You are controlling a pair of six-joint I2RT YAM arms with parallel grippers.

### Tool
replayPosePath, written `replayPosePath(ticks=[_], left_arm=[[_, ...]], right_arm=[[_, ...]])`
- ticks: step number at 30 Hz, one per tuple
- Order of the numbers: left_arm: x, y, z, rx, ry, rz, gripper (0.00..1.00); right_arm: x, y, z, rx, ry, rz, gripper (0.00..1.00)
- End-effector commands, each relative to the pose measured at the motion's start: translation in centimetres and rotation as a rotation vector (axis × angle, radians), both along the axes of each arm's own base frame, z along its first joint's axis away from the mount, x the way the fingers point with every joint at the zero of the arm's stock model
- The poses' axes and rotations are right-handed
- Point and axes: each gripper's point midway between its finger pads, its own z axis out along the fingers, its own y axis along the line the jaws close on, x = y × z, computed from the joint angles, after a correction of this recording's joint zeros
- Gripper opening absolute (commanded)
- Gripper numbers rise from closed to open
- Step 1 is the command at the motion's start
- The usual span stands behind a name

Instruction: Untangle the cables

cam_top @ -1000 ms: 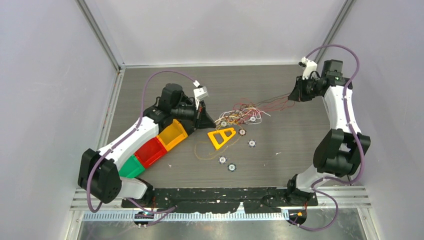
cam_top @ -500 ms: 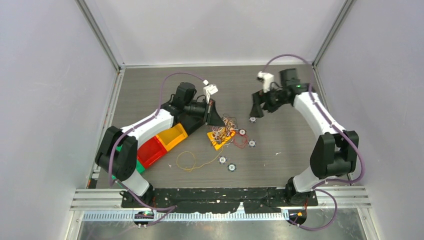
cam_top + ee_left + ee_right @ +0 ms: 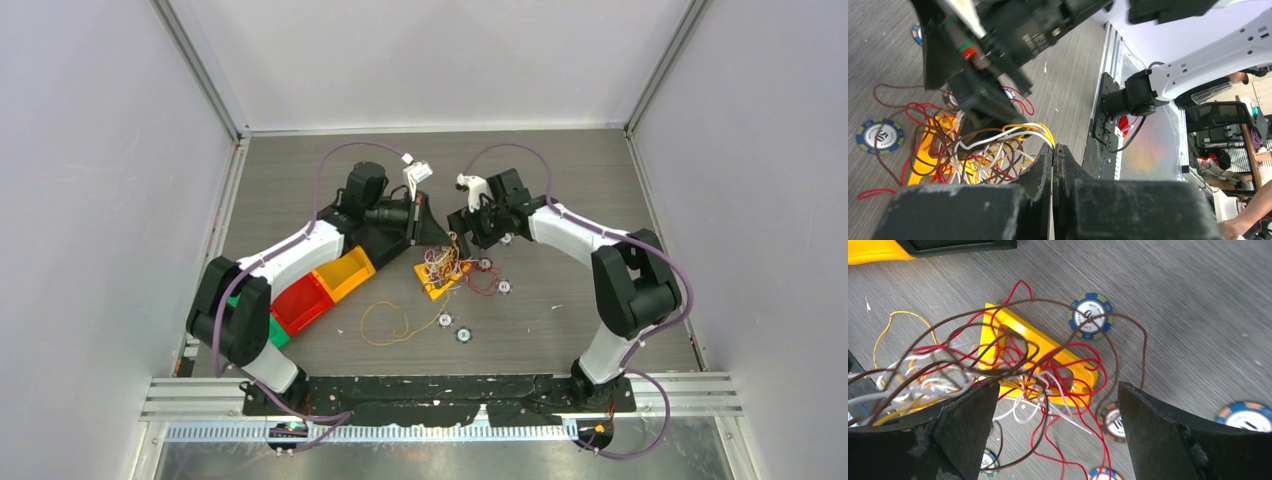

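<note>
The cables (image 3: 446,266) are a small tangle of red, brown, white and yellow wires, draped over a yellow triangle (image 3: 437,283) at mid-table. My left gripper (image 3: 444,238) is shut on yellow and white strands that arch out of the tangle (image 3: 973,155) to its tip (image 3: 1054,146). My right gripper (image 3: 464,228) hovers just right of the left one, over the tangle (image 3: 1013,365). It (image 3: 1058,387) is open wide, with loose red, white and brown loops lying between and under its fingers (image 3: 968,420). A yellow-orange wire (image 3: 385,322) trails from the tangle and lies looped near the front.
Yellow (image 3: 345,272), red (image 3: 305,300) and green (image 3: 272,332) bins sit under the left arm. Poker chips (image 3: 504,287) are scattered around the triangle (image 3: 1048,347), one (image 3: 1090,315) beyond it and another (image 3: 1110,422) near my right finger. The two grippers are very close together.
My right gripper opened, let go of the stretched wires and swung left from the far right to the tangle. The tangle collapsed onto the triangle. The left gripper shifted slightly right, still shut.
</note>
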Motion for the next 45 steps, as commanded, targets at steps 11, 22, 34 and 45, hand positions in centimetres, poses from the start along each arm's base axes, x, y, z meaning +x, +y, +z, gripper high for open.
replayPosePath(ticks=[11,22,34,45], left_arm=[[-4.5,1.7,12.9,-0.212,-0.286,-0.103,0.00],[-10.9,6.7,23.4,-0.324,-0.481,-0.129,0.00],[-13.9,10.8,32.3,-0.471,-0.599,-0.043,0.00],[-16.1,12.8,38.8,-0.531,-0.770,0.010,0.00]], right_arm=[[1.8,-0.6,-3.0,-0.065,0.013,-0.113,0.26],[5.2,-11.3,2.2,-0.133,-0.088,-0.298,0.06],[9.8,-26.4,0.0,-0.319,-0.094,-0.523,0.05],[12.1,-32.1,-2.7,-0.432,-0.076,-0.593,0.05]])
